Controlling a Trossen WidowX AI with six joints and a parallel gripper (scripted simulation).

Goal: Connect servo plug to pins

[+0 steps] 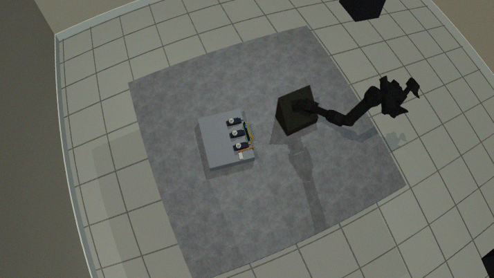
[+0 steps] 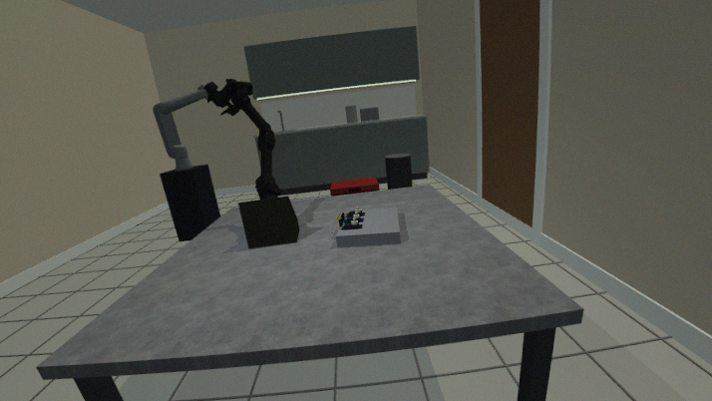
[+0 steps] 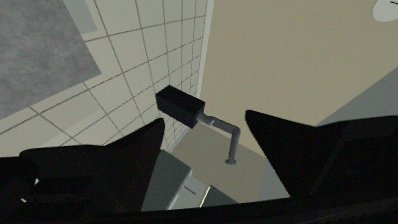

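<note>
The plug (image 1: pixel 241 155) is a small pale block on top of the grey holder block (image 1: pixel 216 145) (image 2: pixel 369 239), near a corner. An orange lead (image 1: pixel 252 148) runs from it round the holder's edge towards the pin row. Three dark servos with white horns sit in a line on the holder. A narrow green board (image 1: pixel 246 133) with yellowish pins (image 1: pixel 248 128) lies along the edge facing the arm. The coloured band, its dot and the plug's holes are too small to tell. My gripper (image 1: pixel 413 104) (image 2: pixel 210 101) (image 3: pixel 204 118) is open and empty, raised high and far from the holder, facing away from it.
The arm stands on a dark box (image 1: pixel 300 121) (image 2: pixel 269 224) on the grey table (image 1: pixel 194 221) (image 2: pixel 319 299), beside the holder. A dark pedestal (image 2: pixel 189 204) (image 3: pixel 180 105) with a grey arm (image 2: pixel 169 127) (image 3: pixel 234 142) stands beyond the table.
</note>
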